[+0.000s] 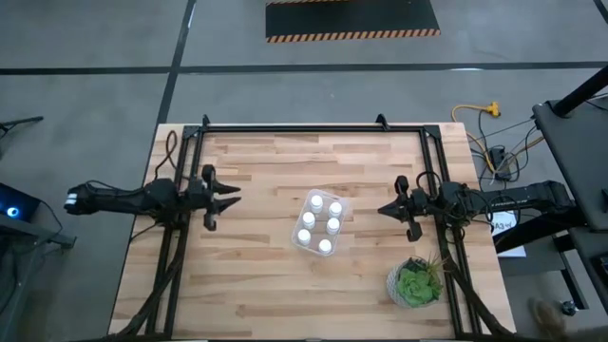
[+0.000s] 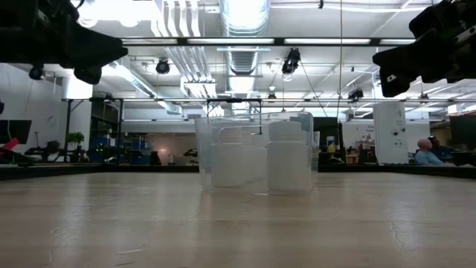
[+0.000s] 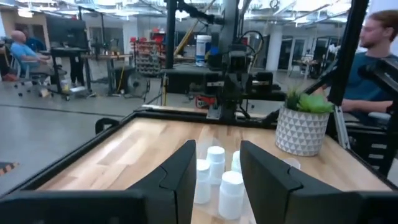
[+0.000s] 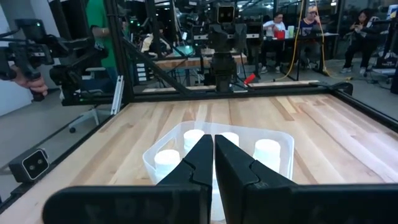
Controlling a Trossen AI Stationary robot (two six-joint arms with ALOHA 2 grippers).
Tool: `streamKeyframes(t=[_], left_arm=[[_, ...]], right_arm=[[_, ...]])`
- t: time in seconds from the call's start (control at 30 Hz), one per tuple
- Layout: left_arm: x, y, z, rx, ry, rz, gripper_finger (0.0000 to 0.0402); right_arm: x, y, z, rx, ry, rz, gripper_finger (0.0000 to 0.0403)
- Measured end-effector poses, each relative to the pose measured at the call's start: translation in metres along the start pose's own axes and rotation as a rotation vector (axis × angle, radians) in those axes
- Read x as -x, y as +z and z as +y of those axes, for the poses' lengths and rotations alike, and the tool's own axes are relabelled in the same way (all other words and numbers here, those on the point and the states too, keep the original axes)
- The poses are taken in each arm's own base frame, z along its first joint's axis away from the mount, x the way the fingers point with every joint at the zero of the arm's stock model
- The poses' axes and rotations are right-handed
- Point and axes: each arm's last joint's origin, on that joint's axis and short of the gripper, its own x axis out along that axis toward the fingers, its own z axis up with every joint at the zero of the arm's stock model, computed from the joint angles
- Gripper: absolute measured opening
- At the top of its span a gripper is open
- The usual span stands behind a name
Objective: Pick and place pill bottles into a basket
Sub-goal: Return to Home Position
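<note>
Several white pill bottles [image 1: 332, 225] stand upright inside the clear basket [image 1: 348, 211], which sits near the middle of the wooden table. My left gripper [image 1: 233, 197] hovers level over the table's left side, pointing at the basket. It is open, with nothing between its fingers [image 3: 180, 177]; the bottles [image 3: 231, 190] show farther off through the gap. My right gripper [image 1: 382, 209] hovers level at the table's right side and is shut on nothing; beyond it in the right wrist view lie the basket's rim [image 4: 273, 132] and the bottles [image 4: 267, 149].
A green potted plant [image 1: 416, 282] in a white patterned pot stands at the near right of the table, close to the right arm. A dark metal frame [image 1: 313, 126] runs along the table's far edge and sides. Bare wood lies around the basket.
</note>
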Motion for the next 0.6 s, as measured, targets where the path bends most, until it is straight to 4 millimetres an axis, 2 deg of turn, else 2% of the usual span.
streamKeyframes(t=[0.43,0.6], left_arm=[[0.011,-0.005,-0.001,0.046,-0.103,0.040,0.0107],[0.013,-0.012,0.000,0.035,-0.098,0.108,0.0107]], right_arm=[[0.000,0.002,0.000,0.000,0.006,-0.024,0.0009],[0.000,0.002,0.000,0.001,0.005,-0.024,0.0009]])
